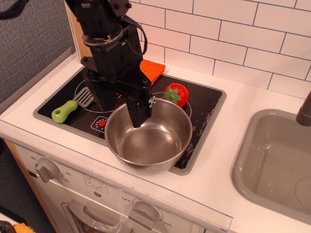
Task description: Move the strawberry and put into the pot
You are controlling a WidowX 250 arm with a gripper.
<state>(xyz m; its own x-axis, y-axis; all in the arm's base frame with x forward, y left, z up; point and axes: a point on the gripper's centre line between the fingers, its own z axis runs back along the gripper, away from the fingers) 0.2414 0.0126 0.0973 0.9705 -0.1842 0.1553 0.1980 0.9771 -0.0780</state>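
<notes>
Toy hob (pixel 204 104) with pot (pixel 148 137) at its front edge. Gripper (pixel 139 119) hangs over the pot's rear-left rim; its jaws are spread wide. Strawberry (pixel 177 93) lies rear-right of it, just behind the rim, cap leftward.

Your glossy red strawberry (pixel 177 93) sits right of the gripper (pixel 138 114); the empty steel pot (pixel 148 136) lies beneath it.
</notes>
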